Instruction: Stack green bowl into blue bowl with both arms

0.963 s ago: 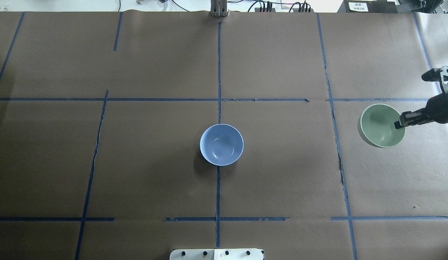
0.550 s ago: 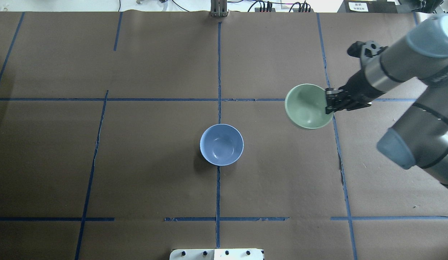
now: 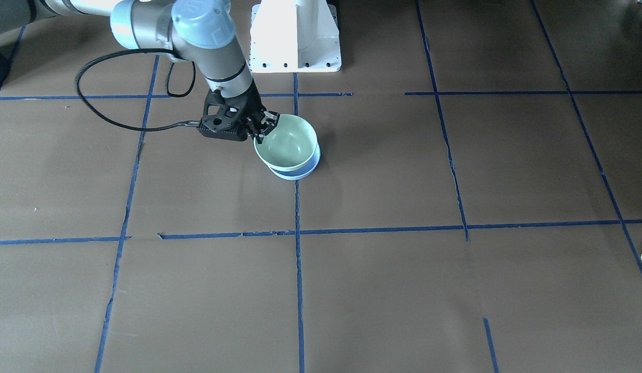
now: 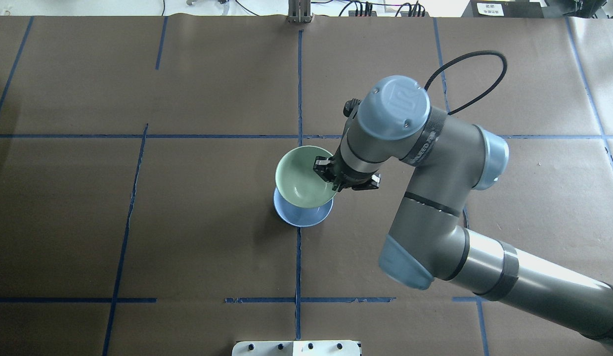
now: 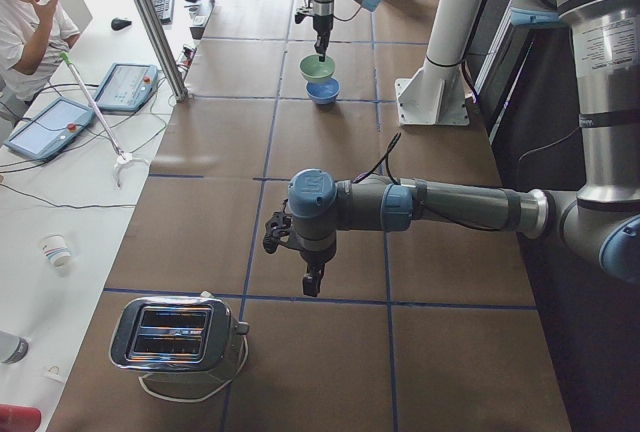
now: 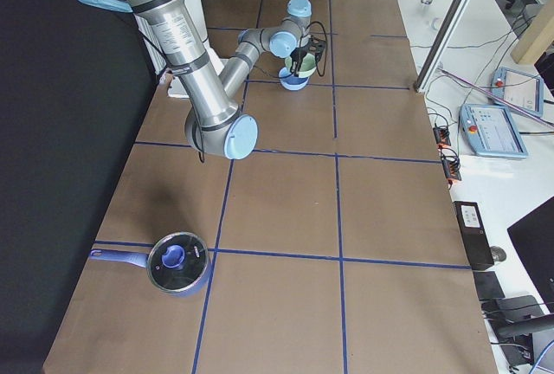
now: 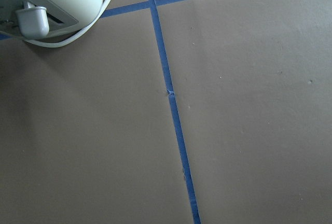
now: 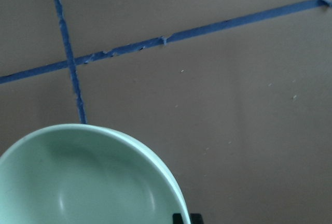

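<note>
The pale green bowl point(image 4: 300, 179) hangs from my right gripper point(image 4: 328, 174), which is shut on its right rim. It is held slightly tilted, just over the blue bowl point(image 4: 302, 217) at the table's middle, and covers most of it. In the front view the green bowl point(image 3: 286, 143) sits low over the blue bowl point(image 3: 303, 169); in the left side view a small gap shows between them. The green bowl fills the lower left of the right wrist view point(image 8: 88, 182). My left gripper point(image 5: 312, 280) points down over bare table near a toaster; I cannot tell whether it is open.
A chrome toaster point(image 5: 175, 337) stands by the left arm, and its cord shows in the left wrist view point(image 7: 52, 1). A blue pot with a lid point(image 6: 177, 261) sits at the table's right end. The white pedestal point(image 3: 295, 36) stands behind the bowls in the front view.
My right arm has carried the green bowl from the table's right edge leftward to over the blue bowl. The blue bowl has not moved.
</note>
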Tool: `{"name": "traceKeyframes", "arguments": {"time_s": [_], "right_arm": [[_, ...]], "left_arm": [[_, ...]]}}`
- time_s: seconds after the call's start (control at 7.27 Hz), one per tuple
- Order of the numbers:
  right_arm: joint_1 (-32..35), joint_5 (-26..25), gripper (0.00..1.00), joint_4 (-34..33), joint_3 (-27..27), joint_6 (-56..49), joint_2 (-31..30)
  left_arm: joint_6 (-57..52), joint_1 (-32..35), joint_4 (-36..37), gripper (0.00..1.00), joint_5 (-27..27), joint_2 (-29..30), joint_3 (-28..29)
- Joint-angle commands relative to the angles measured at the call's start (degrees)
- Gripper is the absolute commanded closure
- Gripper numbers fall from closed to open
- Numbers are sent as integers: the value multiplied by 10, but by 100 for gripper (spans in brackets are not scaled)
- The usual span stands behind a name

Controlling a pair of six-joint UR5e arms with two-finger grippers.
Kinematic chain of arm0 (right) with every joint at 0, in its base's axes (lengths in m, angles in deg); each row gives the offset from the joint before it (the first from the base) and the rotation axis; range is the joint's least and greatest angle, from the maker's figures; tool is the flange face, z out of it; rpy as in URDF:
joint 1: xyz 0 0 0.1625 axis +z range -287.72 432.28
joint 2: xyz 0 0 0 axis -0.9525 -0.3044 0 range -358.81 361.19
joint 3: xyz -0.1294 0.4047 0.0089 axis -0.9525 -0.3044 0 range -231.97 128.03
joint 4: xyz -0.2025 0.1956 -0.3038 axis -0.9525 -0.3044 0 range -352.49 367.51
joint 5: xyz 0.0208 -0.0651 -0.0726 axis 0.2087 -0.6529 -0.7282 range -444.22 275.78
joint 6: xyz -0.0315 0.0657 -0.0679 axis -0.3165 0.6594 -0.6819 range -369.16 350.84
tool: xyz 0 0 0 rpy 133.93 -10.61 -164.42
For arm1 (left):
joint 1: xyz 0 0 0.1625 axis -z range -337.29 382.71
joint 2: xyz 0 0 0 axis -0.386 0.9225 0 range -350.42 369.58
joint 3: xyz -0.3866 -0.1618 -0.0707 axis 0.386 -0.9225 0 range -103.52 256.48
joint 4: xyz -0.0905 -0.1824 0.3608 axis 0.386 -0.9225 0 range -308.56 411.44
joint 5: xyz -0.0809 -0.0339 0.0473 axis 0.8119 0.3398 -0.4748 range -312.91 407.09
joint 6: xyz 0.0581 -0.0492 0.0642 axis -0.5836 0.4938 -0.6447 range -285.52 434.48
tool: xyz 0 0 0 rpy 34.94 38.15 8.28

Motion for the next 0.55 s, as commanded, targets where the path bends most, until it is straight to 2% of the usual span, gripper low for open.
{"name": "traceKeyframes", "arguments": {"time_s": [0.0, 0.14, 0.28, 0.41], "right_arm": [[-23, -24, 97, -1, -34, 17, 9], [-23, -26, 96, 0, -38, 16, 5], [-23, -26, 87, 0, -40, 16, 5], [-23, -27, 71, 0, -40, 17, 5]], "left_arm": [[18, 0, 0, 0, 1, 1, -2], [18, 0, 0, 0, 1, 1, -2], [18, 0, 0, 0, 1, 2, -1], [19, 0, 0, 0, 1, 4, -1]]}}
